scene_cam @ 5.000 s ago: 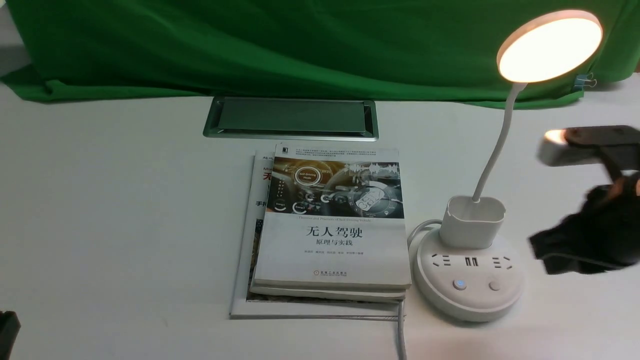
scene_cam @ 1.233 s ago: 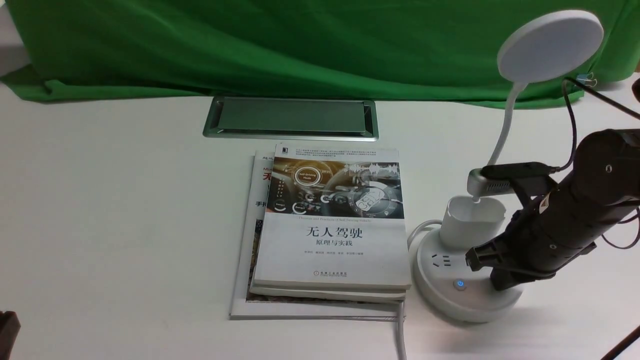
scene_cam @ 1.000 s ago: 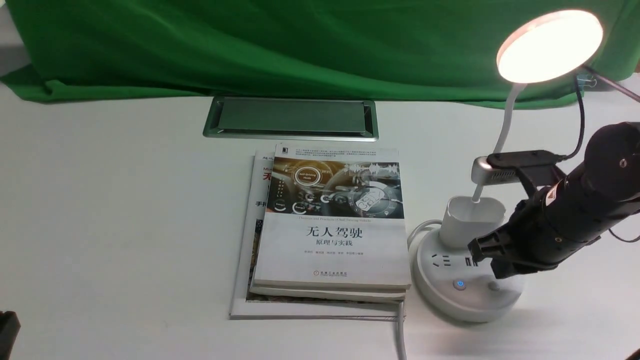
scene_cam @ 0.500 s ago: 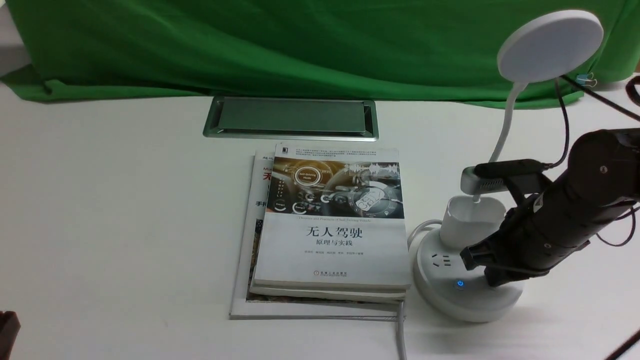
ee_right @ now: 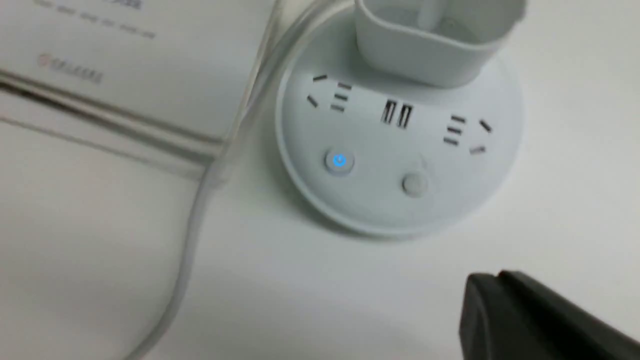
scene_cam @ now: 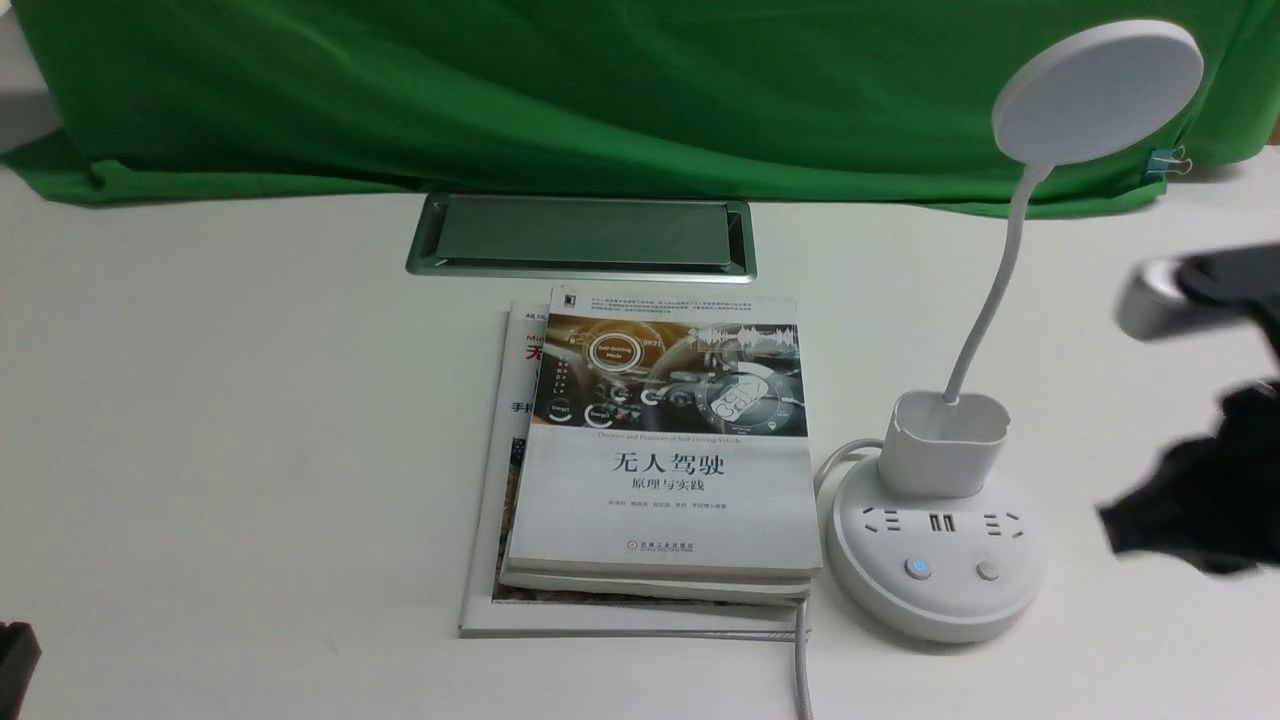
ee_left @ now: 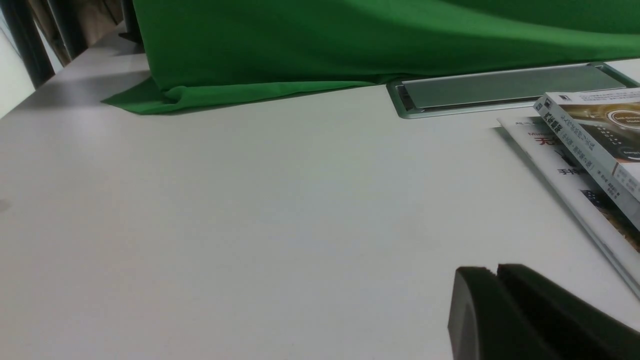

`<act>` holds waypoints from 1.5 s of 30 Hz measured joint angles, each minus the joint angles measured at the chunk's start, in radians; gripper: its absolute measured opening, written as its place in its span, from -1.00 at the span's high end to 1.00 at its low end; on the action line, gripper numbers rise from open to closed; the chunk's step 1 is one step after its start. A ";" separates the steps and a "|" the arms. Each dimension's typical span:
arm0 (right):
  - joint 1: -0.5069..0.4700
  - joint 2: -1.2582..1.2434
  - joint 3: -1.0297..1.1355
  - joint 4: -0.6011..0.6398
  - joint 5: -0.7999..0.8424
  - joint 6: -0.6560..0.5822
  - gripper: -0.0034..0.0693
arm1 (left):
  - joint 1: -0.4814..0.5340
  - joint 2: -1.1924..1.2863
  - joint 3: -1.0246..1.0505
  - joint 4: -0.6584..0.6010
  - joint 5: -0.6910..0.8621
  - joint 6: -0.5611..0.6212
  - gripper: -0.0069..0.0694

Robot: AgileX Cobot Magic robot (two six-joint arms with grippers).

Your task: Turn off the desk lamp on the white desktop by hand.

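The front view looks down across the surface [scene_cam: 200,450] from its near edge. The left wrist view skims low, facing far and right, sharing the books [scene_cam: 660,450] and hatch [scene_cam: 580,235]. The right wrist view hangs close above the base of the desk lamp [ee_right: 400,150], shared too.

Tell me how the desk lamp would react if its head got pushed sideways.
Its thin curved neck looks bendy, so the disc head would probably sway, not resist. The wide round base lies flat on the white desktop, so tipping seems unlikely under a light push. The cord might tug if the base slid.
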 joint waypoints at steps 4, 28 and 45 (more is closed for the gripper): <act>0.000 -0.139 0.062 0.000 0.028 0.007 0.77 | 0.000 0.000 0.000 0.000 0.000 0.000 0.77; -0.234 -1.006 0.748 -0.040 -0.539 -0.119 0.78 | 0.000 0.000 0.000 0.007 0.000 0.000 0.77; -0.241 -1.109 0.844 -0.047 -0.585 -0.135 0.78 | 0.000 0.000 0.000 0.007 0.001 0.001 0.77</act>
